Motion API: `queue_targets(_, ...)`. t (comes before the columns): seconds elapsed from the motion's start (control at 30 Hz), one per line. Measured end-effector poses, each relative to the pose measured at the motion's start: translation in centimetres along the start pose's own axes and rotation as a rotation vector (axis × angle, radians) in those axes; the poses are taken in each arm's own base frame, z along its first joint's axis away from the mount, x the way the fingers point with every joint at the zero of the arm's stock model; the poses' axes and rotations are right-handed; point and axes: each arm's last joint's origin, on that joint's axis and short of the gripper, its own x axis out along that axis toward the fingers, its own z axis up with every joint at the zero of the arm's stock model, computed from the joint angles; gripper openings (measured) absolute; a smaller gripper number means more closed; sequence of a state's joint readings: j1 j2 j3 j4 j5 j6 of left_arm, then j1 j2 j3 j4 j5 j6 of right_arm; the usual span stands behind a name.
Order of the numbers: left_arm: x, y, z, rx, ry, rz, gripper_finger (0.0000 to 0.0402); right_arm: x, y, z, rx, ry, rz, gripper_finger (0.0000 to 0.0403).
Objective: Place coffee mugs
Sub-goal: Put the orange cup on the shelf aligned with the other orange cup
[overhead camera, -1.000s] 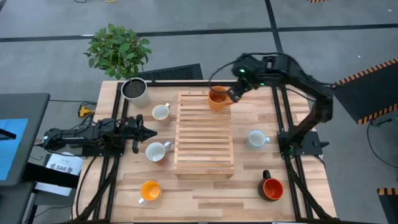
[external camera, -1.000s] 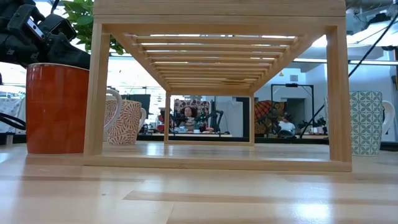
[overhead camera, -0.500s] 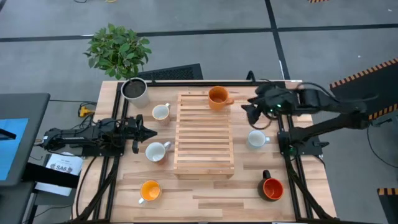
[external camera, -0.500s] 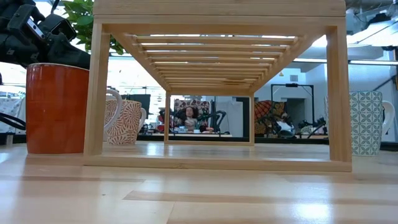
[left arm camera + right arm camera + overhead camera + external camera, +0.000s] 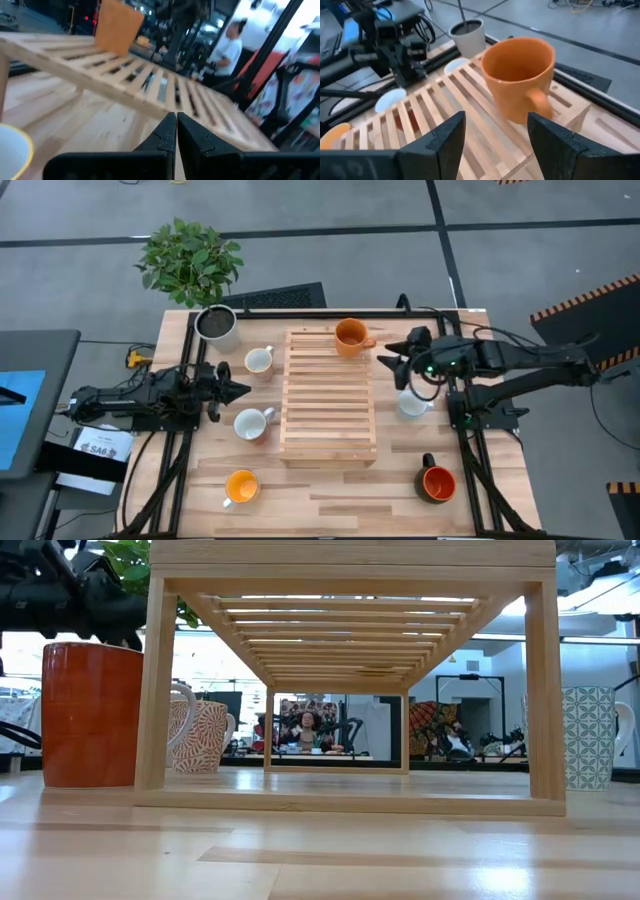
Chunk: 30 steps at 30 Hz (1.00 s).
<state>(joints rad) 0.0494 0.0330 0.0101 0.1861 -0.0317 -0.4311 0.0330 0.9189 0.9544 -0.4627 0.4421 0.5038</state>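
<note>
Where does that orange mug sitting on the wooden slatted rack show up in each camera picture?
High view: orange mug on the wooden rack's far end.
Low view: not visible.
Left wrist view: orange block on the slats.
Right wrist view: large, centre.
Shared landmark: the wooden rack.

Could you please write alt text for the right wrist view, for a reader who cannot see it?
An orange mug stands upright on a slatted wooden rack, with the open right gripper just in front of it, holding nothing. Beyond the rack are the left arm and a grey-white pot.
</note>
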Motion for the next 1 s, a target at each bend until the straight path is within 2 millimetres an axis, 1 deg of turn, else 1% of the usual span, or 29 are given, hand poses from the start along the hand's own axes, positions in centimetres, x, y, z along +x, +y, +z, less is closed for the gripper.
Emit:
queue_targets(0.1,-0.1,-0.3,1.2,-0.065,-0.135,0.008,0.0,0.7,0.4,0.0,0.006,-0.007,0.008,0.0238)
queue_targets(0.2,-0.2,-0.6,2.6,-0.233,-0.227,0.074,0.0007,1.2,0.7,0.0,0.01,-0.013,0.015,0.0238)
queue_targets(0.3,-0.1,-1.5,4.6,-0.275,-0.259,0.059,0.0037,1.3,0.8,0.2,0.013,-0.033,0.025,0.0238)
queue_targets(0.4,0.7,-2.2,6.3,-0.248,-0.222,0.107,0.0085,0.9,0.9,0.7,0.021,-0.064,0.04,0.0238)
queue_targets(0.47,1.6,-2.7,7.4,-0.184,-0.156,0.147,0.0121,0.3,0.9,1.3,0.033,-0.09,0.049,0.0238)
queue_targets(0.53,2.6,-3.1,8.5,-0.086,-0.053,0.189,0.0156,-0.3,0.8,1.8,0.046,-0.114,0.06,0.0238)
queue_targets(0.63,4.3,-3.4,9.3,0.132,0.207,0.254,0.0197,-0.9,0.7,2.3,0.04,-0.137,0.069,0.0238)
queue_targets(0.7,5.2,-3.3,9.5,0.303,0.399,0.298,0.0215,-1.3,0.6,2.5,0.039,-0.15,0.074,0.0238)
queue_targets(0.77,6.1,-3.0,9.5,0.457,0.563,0.332,0.0225,-1.5,0.5,2.5,0.04,-0.154,0.075,0.0238)
queue_targets(0.83,6.9,-2.4,9.0,0.563,0.711,0.35,0.0229,-1.5,0.5,2.6,0.039,-0.156,0.075,0.0238)
queue_targets(0.9,7.7,-1.6,8.2,0.615,0.828,0.347,0.0229,-1.5,0.5,2.5,0.036,-0.151,0.072,0.0238)
queue_targets(1.0,8.7,-0.6,7.0,0.617,0.943,0.325,0.0229,-1.4,0.5,2.5,0.033,-0.147,0.07,0.0238)
